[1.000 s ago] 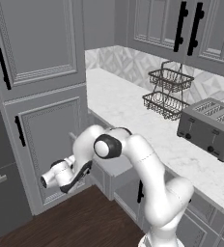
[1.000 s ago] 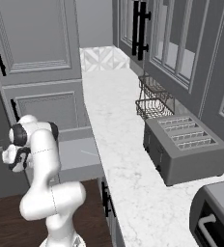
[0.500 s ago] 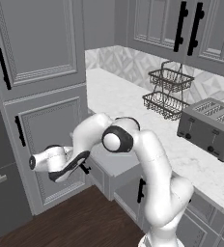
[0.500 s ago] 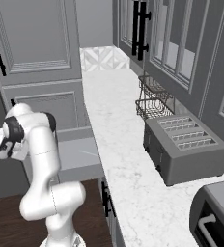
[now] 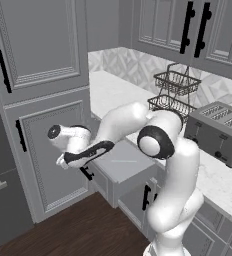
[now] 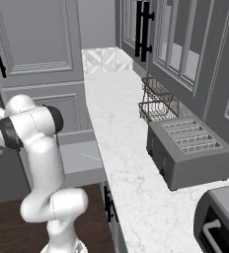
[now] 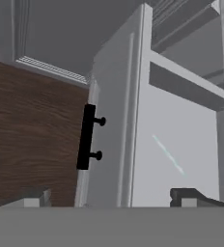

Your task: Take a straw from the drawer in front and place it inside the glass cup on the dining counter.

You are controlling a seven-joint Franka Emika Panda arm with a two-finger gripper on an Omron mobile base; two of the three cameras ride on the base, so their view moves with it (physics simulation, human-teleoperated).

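The drawer stands pulled out from under the white worktop, its plain grey inside showing. A thin pale straw lies on its floor, also faintly seen as the straw. The drawer's front panel carries a short black bar handle. My gripper is open, held a little back from the front panel, with nothing between its fingertips. From the left base, the gripper hangs just left of the handle. The glass cup and the dining counter are out of view.
Tall grey panelled cabinet doors stand close to the left of the hand. On the worktop sit a wire basket rack and a grey toaster. Dark wood floor lies below the drawer.
The jaws have opened wide and let go of the drawer handle. The hand has risen a little, and the elbow has swung up over the drawer.
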